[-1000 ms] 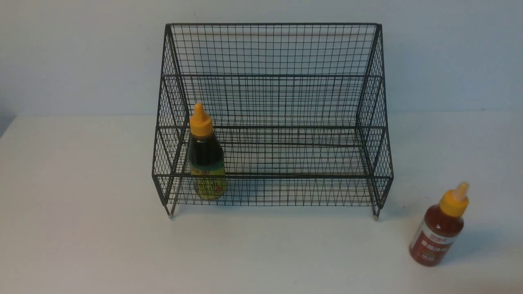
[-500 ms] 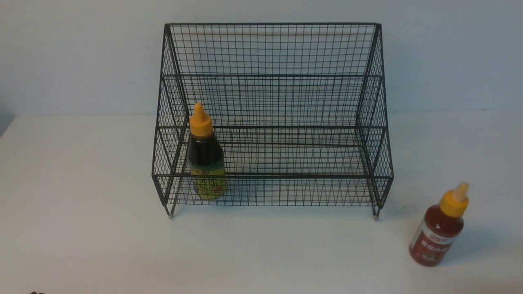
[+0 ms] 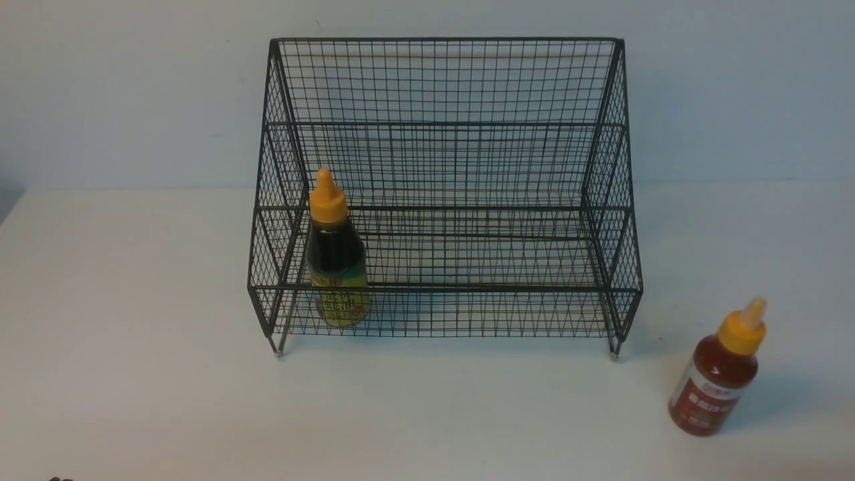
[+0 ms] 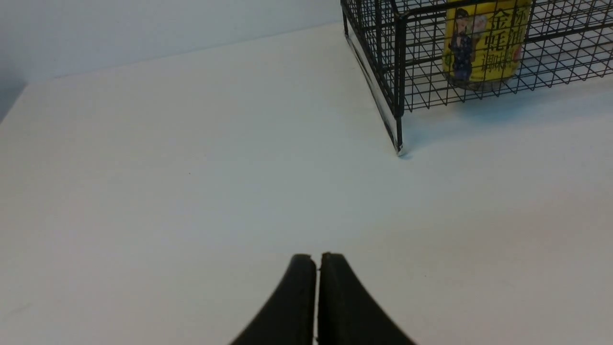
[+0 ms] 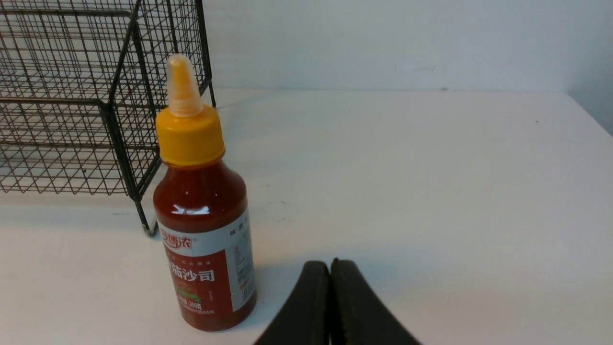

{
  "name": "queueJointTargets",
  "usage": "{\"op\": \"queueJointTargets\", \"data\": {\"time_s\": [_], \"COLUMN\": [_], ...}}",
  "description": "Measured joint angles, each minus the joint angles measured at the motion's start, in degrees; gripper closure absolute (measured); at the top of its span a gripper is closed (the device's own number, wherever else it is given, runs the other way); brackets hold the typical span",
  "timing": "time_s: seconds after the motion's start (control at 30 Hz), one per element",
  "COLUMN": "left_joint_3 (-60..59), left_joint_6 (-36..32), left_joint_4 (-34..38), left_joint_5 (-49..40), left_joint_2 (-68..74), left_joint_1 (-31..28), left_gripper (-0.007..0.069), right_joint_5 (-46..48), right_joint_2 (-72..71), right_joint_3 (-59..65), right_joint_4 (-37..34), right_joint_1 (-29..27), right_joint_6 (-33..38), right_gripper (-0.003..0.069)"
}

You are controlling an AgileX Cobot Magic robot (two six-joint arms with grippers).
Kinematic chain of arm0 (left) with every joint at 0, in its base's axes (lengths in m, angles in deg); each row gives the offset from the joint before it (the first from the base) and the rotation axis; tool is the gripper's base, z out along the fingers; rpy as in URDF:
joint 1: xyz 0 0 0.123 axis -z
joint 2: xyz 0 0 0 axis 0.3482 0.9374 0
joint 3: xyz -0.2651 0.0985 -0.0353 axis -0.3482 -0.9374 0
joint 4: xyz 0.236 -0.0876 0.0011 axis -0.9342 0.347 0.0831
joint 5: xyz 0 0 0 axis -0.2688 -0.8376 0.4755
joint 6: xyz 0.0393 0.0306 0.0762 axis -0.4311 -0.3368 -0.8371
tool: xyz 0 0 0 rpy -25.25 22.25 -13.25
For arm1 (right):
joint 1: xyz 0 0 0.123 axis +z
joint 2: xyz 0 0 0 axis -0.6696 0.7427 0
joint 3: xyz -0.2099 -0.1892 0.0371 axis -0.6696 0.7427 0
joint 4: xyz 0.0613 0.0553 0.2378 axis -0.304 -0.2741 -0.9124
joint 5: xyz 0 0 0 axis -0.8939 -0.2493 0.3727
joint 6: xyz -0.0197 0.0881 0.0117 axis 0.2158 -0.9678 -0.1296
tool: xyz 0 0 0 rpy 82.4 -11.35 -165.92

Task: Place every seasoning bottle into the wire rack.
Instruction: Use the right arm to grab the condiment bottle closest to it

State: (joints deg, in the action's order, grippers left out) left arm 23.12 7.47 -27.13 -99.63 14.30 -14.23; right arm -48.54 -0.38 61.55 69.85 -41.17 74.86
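Left end effector (image 4: pixel 317 258) closed tight, empty. Right end effector (image 5: pixel 330 264) likewise closed, empty. One black two-tier wire-mesh rack (image 3: pixel 441 80), frame centre. Two plastic squeeze bottles, orange-yellow cone caps: dark-brown-sauce bottle (image 3: pixel 336 257) upright in lower tier, left side; red-sauce bottle (image 3: pixel 718 374) on white surface (image 3: pixel 133 334), lower right, outside rack.

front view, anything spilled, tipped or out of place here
Nothing spilled, tipped or damaged. The dark sauce bottle stands upright in the wire rack, lower tier, left end. Only the red sauce bottle is out of place: upright on the table, right of the rack.
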Motion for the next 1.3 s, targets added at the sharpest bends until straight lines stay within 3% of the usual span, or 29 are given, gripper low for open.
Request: {"op": "queueJointTargets", "data": {"time_s": [0.4,0.47,0.7,0.93,1.03,1.13,1.27,1.3], "left_joint_3": [0.0,0.0,0.0,0.0,0.0,0.0,0.0,0.0], "left_joint_6": [0.0,0.0,0.0,0.0,0.0,0.0,0.0,0.0], "left_joint_4": [0.0,0.0,0.0,0.0,0.0,0.0,0.0,0.0], "left_joint_5": [0.0,0.0,0.0,0.0,0.0,0.0,0.0,0.0], "left_joint_2": [0.0,0.0,0.0,0.0,0.0,0.0,0.0,0.0], "left_joint_1": [0.0,0.0,0.0,0.0,0.0,0.0,0.0,0.0], "left_gripper": [0.0629,0.0629,0.0629,0.0629,0.0629,0.0629,0.0629,0.0629], "right_joint_5": [-2.8,-6.5,-33.5,-39.1,-45.0,-47.5,-44.5,-43.0], "right_joint_2": [0.0,0.0,0.0,0.0,0.0,0.0,2.8,5.2], "right_joint_3": [0.4,0.7,0.7,0.7,0.7,-0.1,-8.0,-12.2], "right_joint_4": [-0.2,-2.6,-13.8,-14.8,-15.8,-14.0,-2.5,3.5], "right_joint_1": [0.0,0.0,0.0,0.0,0.0,0.0,0.0,0.0], "right_joint_6": [-0.6,-2.0,-9.1,-8.0,-11.1,-14.6,-20.3,-22.6], "right_gripper": [0.0673,0.0673,0.0673,0.0673,0.0673,0.0673,0.0673,0.0673]}}
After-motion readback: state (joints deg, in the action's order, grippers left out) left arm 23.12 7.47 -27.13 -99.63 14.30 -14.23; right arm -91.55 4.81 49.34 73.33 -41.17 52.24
